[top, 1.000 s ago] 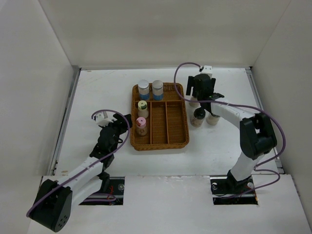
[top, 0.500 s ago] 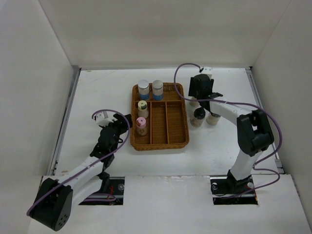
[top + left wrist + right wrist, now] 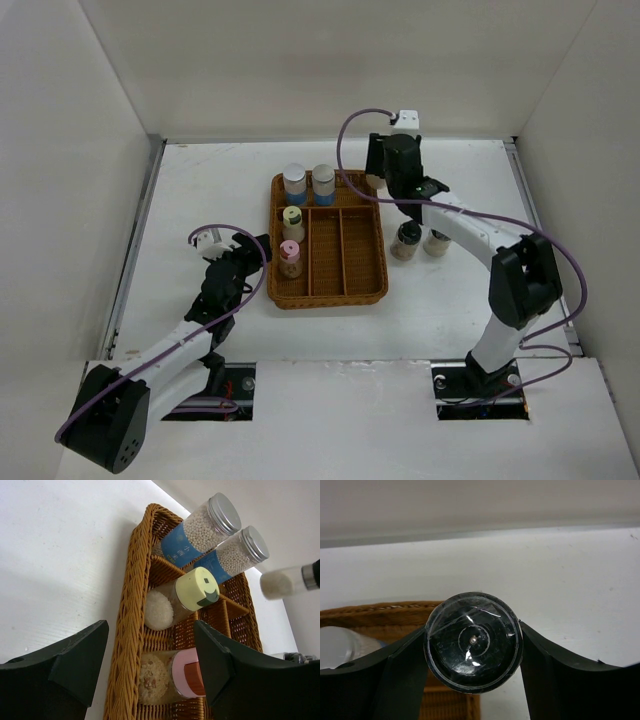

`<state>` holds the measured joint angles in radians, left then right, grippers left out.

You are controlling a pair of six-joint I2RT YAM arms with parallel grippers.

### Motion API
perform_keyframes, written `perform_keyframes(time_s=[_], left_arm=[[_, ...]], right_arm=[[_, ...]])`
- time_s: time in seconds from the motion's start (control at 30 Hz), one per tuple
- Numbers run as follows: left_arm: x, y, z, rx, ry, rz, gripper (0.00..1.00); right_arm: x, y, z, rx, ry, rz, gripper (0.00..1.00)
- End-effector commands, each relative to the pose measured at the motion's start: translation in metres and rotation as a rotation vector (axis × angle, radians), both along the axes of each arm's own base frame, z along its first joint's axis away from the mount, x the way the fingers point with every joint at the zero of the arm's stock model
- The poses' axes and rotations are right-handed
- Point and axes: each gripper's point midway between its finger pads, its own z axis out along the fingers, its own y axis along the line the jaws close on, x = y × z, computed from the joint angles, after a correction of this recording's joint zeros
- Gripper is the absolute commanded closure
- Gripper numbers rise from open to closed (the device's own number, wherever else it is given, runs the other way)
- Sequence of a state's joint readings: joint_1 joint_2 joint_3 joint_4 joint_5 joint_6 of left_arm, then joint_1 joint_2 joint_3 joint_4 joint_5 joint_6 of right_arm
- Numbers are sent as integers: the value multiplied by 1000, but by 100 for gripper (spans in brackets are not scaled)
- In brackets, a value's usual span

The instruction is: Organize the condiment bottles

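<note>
right fingers (image 3: 395, 680) lifted toward tray (image 3: 380, 611), gripping black-capped jar (image 3: 472, 641)

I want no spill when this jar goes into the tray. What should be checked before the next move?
1. Grip: ok. The right hand clamps the held jar on both sides.
2. Free slot: ok. The tray's middle slot and right slot are bare.
3. Jar above a free slot: cannot tell. It hangs near the tray's far right corner.
4. Left hand clear: ok. It is open, empty and left of the tray.
5. All jars stored: not ok. A dark-capped jar and its neighbour stand on the table, right of the tray.
</note>
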<state>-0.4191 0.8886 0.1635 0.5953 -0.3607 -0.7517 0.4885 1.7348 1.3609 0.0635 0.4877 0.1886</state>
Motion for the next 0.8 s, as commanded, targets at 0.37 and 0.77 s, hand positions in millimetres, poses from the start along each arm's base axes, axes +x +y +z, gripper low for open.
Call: perform_keyframes(time_s=[0.37,0.77], left_arm=[[2,2,14,-41,-52,-2,33],[4,1,10,-44,-36,-4,33]], right_arm=[[33,88,22,73,-106,120,41],[20,87,-33,95,-7,109,19]])
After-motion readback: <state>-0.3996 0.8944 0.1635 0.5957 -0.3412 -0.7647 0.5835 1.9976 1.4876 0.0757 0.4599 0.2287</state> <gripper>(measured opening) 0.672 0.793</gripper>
